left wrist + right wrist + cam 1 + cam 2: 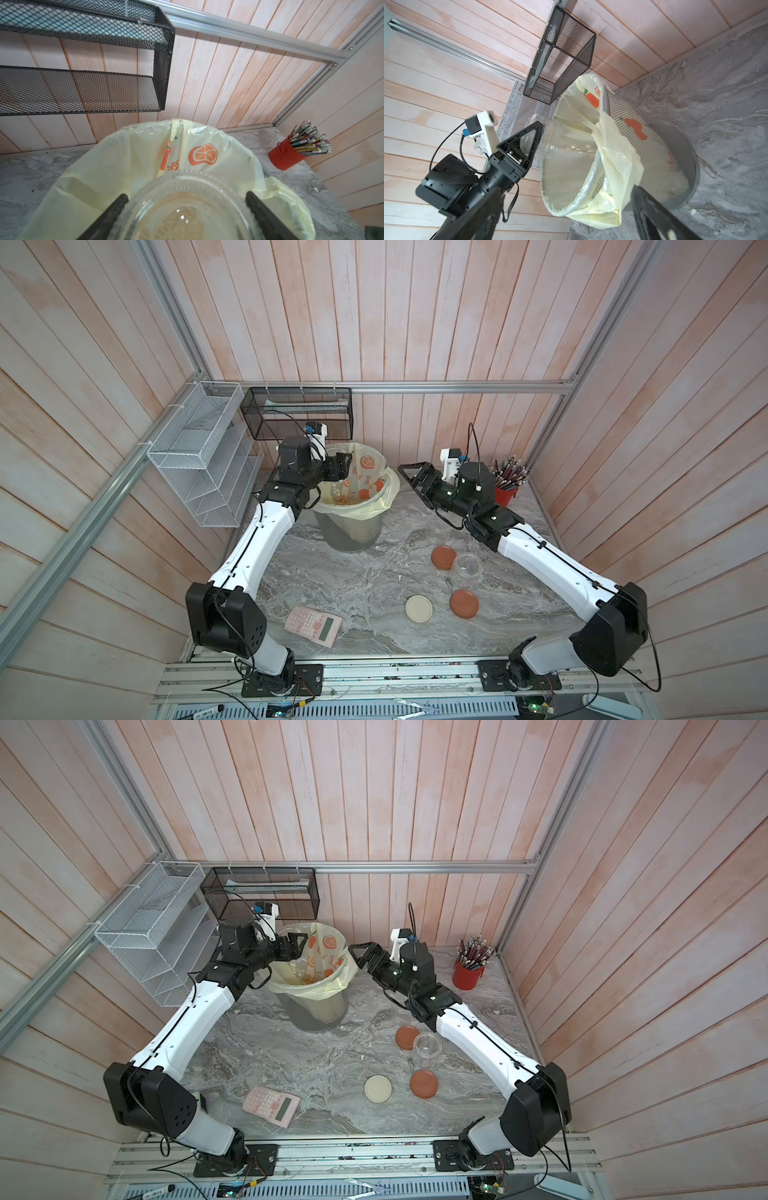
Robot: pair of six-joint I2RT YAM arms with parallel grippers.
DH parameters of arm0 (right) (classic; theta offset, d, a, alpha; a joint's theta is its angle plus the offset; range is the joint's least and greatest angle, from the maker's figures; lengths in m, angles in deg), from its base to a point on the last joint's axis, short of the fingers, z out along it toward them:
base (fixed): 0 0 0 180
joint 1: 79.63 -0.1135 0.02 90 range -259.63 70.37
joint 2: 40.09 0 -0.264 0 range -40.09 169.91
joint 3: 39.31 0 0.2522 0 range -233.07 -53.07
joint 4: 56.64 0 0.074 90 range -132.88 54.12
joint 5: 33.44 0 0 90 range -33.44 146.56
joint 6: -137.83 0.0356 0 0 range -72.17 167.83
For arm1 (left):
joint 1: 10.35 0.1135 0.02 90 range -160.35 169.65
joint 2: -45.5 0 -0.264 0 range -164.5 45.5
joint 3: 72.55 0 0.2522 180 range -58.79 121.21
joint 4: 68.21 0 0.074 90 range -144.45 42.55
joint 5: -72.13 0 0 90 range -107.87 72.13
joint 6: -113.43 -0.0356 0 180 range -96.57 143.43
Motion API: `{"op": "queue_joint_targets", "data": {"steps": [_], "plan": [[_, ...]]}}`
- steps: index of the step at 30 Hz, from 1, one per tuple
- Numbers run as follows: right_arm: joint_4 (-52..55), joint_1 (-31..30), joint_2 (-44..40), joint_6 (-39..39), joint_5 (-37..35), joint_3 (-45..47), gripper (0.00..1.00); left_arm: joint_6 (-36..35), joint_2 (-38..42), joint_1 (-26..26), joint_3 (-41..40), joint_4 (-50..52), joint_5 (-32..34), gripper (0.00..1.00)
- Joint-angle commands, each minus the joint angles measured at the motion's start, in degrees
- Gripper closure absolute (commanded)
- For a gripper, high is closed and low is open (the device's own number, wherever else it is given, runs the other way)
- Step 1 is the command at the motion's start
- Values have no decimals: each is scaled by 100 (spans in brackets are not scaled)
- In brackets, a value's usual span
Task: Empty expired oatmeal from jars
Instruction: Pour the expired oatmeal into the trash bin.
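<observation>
My left gripper [187,204] is shut on a clear, lidless jar [187,193], one black finger on each side. It holds the jar tipped on its side with the mouth at the rim of the grey mesh bin [349,531]; the right wrist view shows this jar [562,141] too. A pale beige patch of oatmeal [178,225] shows through the jar's glass. My right gripper [409,477] hangs open and empty just right of the bin. An empty clear jar [468,566] stands on the table, and another jar [439,527] shows faintly by my right forearm.
Two terracotta lids [443,558] [464,603] and a cream lid [419,608] lie on the marble table. A pink calculator [313,625] lies front left. A red pencil cup [505,494] stands back right. A black mesh shelf [297,412] and a white wire rack [203,460] hang on the walls.
</observation>
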Motion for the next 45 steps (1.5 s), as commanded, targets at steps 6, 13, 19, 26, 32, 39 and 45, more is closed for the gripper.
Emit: {"op": "queue_joint_targets", "data": {"steps": [6, 13, 19, 26, 32, 39, 45], "plan": [[461, -3, -5, -618, -112, -264, 2, -842, -5, -146, 266, 316, 402, 99], [514, -27, 31, -851, -81, -277, 2, -1077, -401, -428, 961, 1256, 757, 100], [324, -62, 35, -885, -120, -184, 2, -528, -321, -172, 694, 914, 129, 100], [255, -138, 126, -962, -35, -153, 2, -118, -177, -53, 772, 824, -161, 100], [217, -172, 122, -1005, -75, -175, 2, -31, -370, -43, 687, 667, -186, 100], [160, -205, 257, -1022, 40, -280, 2, -60, -117, -47, 670, 778, -130, 100], [99, -271, 254, -997, 14, -264, 2, -308, -94, 82, 778, 1032, 284, 98]]}}
